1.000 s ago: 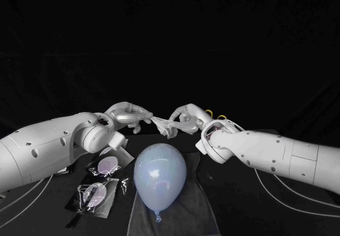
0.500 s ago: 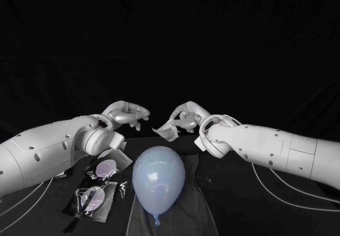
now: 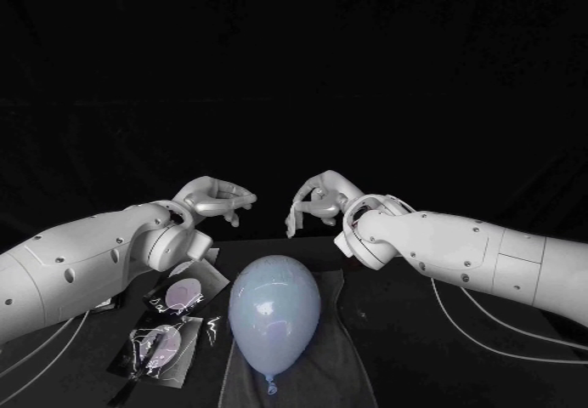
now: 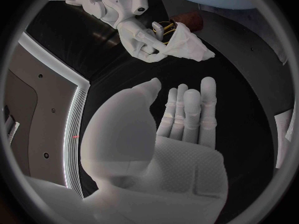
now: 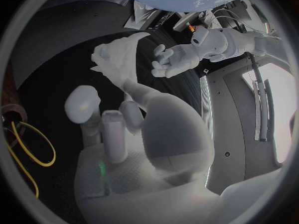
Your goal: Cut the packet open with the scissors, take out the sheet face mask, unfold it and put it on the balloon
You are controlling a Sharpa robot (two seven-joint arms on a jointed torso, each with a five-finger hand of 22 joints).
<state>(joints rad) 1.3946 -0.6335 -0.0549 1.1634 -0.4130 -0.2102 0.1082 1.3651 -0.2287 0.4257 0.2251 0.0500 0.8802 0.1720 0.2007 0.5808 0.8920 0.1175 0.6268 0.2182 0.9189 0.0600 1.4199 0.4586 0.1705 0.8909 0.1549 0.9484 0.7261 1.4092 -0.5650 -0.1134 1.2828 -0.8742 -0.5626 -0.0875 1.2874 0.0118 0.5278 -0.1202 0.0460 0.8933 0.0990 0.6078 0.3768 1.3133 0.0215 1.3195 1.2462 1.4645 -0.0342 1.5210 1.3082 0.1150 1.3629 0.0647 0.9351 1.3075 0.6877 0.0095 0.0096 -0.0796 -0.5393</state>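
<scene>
A pale blue balloon [image 3: 276,308] lies on a grey cloth [image 3: 337,374] at the table's front, knot towards me. Beyond its far end my right hand [image 3: 321,202] pinches the white sheet mask [image 3: 294,223], which hangs crumpled from its fingers; the same mask [image 4: 187,42] and the mask [image 5: 117,59] show in both wrist views. My left hand [image 3: 218,200] hovers a little to the mask's left, fingers apart and holding nothing, its palm [image 4: 181,134] bare. The cut packet lies left of the balloon in two pieces, one [image 3: 183,293] behind the other [image 3: 160,344].
Yellow loops [image 5: 25,144], perhaps the scissors' handles, lie behind my right hand beside a brown object [image 4: 187,19]. Both forearms flank the balloon's far end. Cables trail over the table near the front corners.
My left hand has let go of the mask and drawn left. The hands have moved apart, and the mask now hangs bunched from my right hand alone.
</scene>
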